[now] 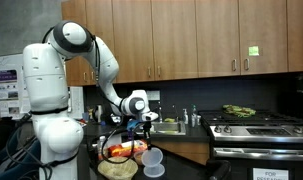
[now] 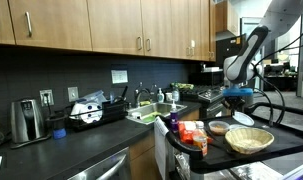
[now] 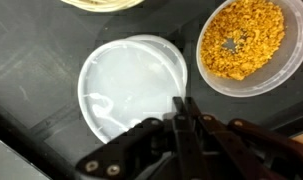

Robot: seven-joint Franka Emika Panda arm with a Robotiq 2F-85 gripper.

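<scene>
The end effector [image 3: 181,118] is closed on the near rim of the clear round lid [image 3: 126,85] over the dark tabletop [image 3: 31,50]. I think a sideways bump could knock it against the bowl of orange crumbs [image 3: 241,40] just beside and spill them.

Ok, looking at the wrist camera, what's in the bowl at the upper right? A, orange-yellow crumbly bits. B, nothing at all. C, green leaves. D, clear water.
A: in the wrist view the bowl is filled with orange-yellow crumbly bits, while the round translucent thing next to it, just beyond the gripper, is a lid.
</scene>
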